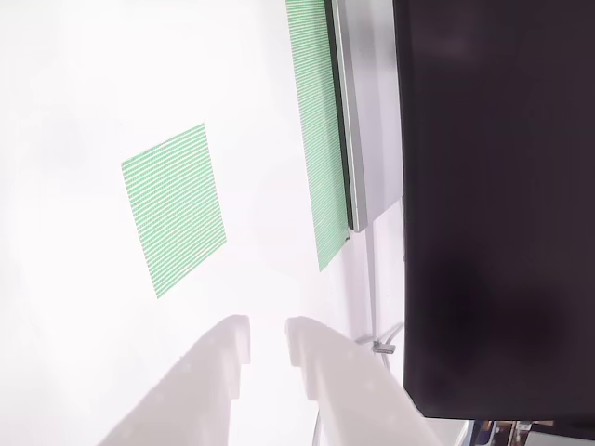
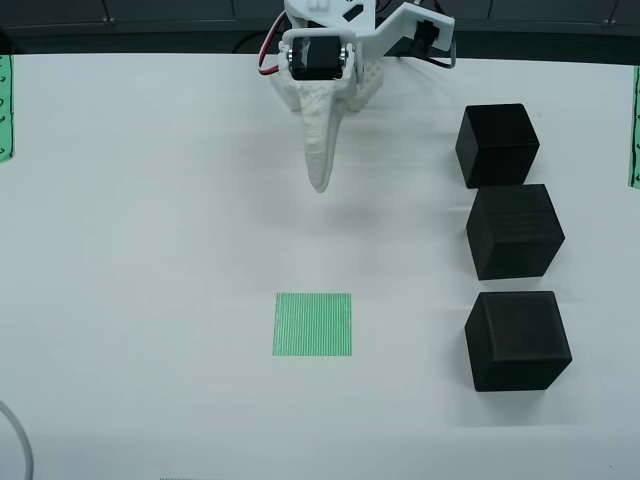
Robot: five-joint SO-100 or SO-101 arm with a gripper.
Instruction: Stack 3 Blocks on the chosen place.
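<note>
In the view from above, three black blocks stand in a column on the right of the white table: the far one (image 2: 497, 144), the middle one (image 2: 514, 231) touching it, and the near one (image 2: 517, 340) a little apart. The chosen place, a green-striped square (image 2: 313, 324), lies bare near the middle front. My white gripper (image 2: 320, 183) hangs above the table behind the square, pointing toward it, well left of the blocks. In the view that rides on the gripper, the gripper (image 1: 268, 325) is partly open and empty, with a clear gap between its fingers, and the square (image 1: 175, 209) lies ahead to the left.
In the gripper view a long green-striped strip (image 1: 316, 139) runs beside a metal rail (image 1: 358, 111) and a large black panel (image 1: 497, 204) on the right. From above, green strips (image 2: 5, 105) (image 2: 634, 125) mark both table sides, and a grey cable (image 2: 15, 440) curls at the front left.
</note>
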